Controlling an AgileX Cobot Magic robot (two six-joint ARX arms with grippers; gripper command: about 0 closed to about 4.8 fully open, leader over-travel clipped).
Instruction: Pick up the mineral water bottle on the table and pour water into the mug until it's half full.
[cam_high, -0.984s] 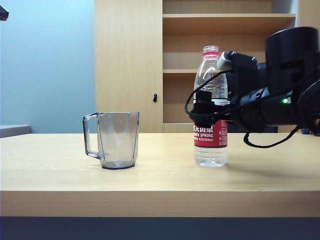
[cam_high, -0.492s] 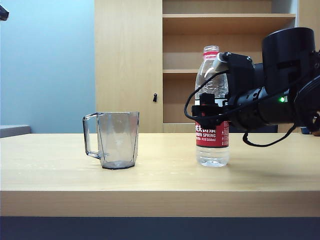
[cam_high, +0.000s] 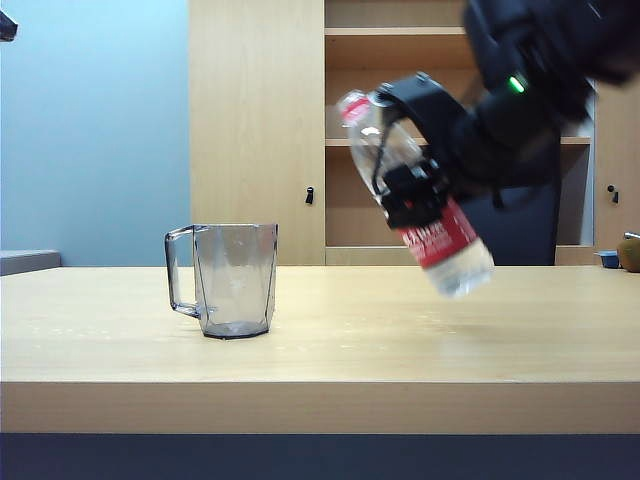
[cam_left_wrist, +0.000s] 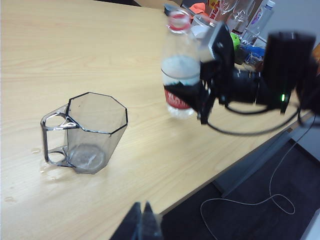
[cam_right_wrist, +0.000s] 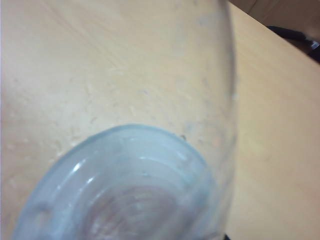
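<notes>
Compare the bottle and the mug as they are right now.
The bottle is off the table, tilted with its neck toward the mug; the mug stands upright on the table. The right pincer grips the bottle; nothing touches the mug. The bottle has a red label; the mug is plain grey. Both are see-through.

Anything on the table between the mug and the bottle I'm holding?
Nothing: the exterior view shows only bare table between the mug and the tilted, lifted bottle clamped in the right pincer. The left wrist view agrees.
</notes>
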